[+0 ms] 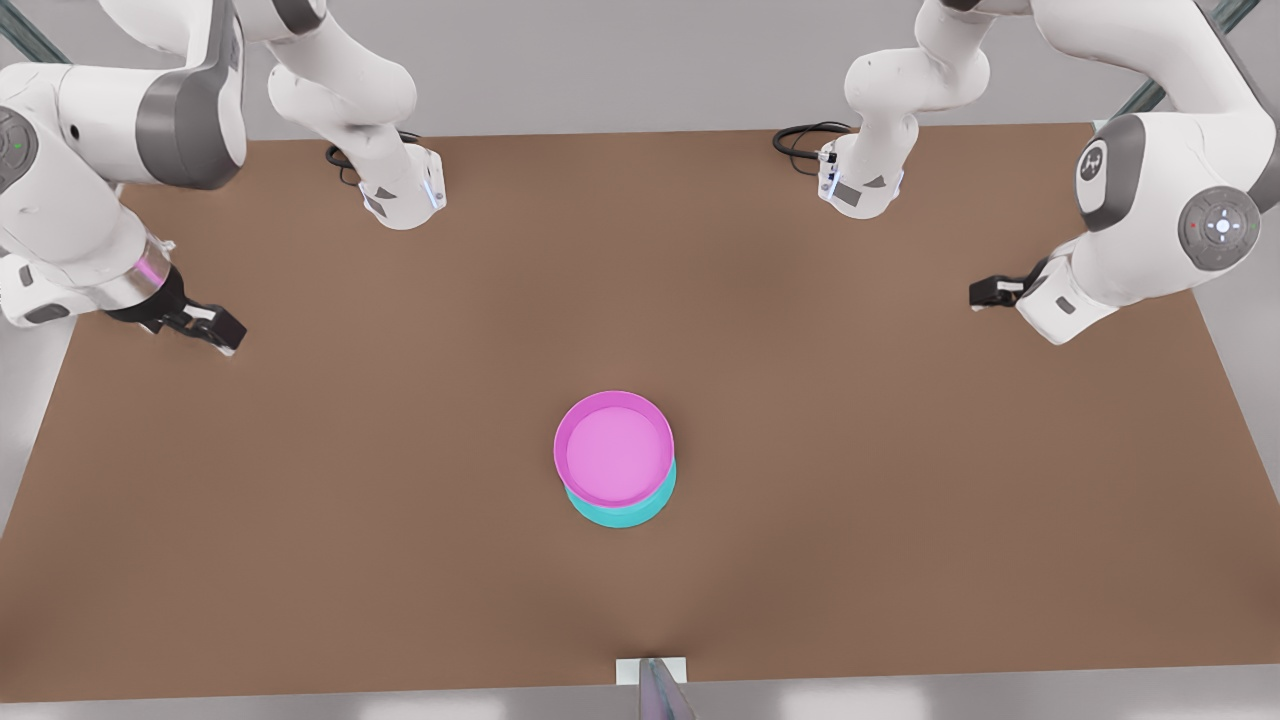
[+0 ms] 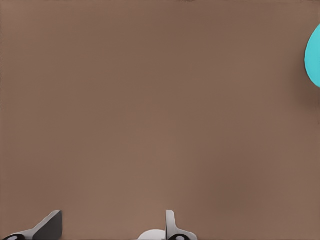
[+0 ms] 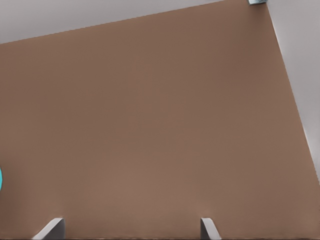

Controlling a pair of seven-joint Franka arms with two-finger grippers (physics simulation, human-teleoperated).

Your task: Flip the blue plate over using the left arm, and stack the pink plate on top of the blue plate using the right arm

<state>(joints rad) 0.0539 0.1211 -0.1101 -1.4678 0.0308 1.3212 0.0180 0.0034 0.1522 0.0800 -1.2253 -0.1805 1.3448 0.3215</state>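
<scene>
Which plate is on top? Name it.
The pink plate, open side up, sits on the blue plate, whose rim peeks out beneath its near edge. Both claws are away at the table's sides.

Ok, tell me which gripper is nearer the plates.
Left, narrowly: the left gripper hangs off the front view's right of the pink plate stacked on the blue plate; right gripper off its left, both well clear.

Only obstacle: pink plate (image 1: 614,447) on blue plate (image 1: 622,508), frame centre; table (image 1: 900,480) bare all round, grippers far off.
</scene>
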